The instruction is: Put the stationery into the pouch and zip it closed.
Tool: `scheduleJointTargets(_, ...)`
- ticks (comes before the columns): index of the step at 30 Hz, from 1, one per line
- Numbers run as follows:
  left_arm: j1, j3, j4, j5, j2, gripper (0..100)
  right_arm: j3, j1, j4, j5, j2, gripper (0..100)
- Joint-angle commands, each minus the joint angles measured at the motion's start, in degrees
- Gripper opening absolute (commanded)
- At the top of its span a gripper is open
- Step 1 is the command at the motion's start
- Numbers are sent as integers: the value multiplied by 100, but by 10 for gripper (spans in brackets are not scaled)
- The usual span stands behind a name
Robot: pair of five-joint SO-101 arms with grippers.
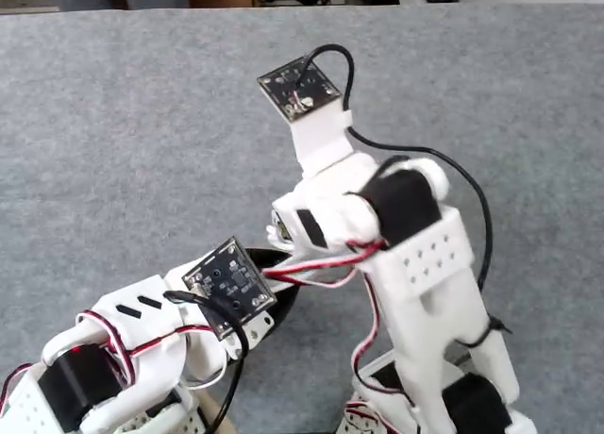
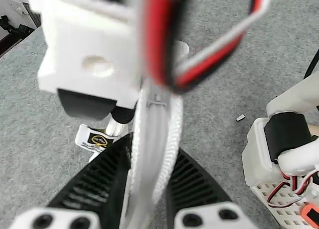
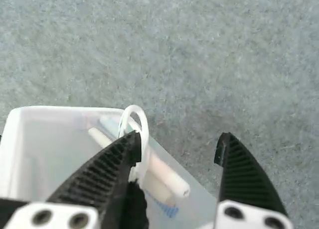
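noted left gripper (image 2: 152, 152) clamped on pouch (image 3: 45, 139), right gripper (image 3: 177, 142) wide beside zip ring (image 3: 133, 108); could miss ring, leaving zip open.

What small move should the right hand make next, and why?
Probably shift the right hand sideways until the white ring pull sits between its open fingers, ready to grasp. The ring stands beside one finger, not between them. Stationery already lies inside the pouch, whose edge the left hand clamps.
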Motion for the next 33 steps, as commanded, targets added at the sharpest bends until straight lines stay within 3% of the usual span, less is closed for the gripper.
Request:
scheduleJointTargets(1,-40,251,79,9,18,29,-277,35,70,281,-462,251)
scheduleJointTargets(14,-31,462,158,-141,18,29,409,18,79,659,-725,237)
scheduleJointTargets(20,-31,347,132,-149,18,29,840,79,70,800,-426,10)
scheduleJointTargets(33,-84,330,123,-149,18,29,-611,1424,62,791,-444,12)
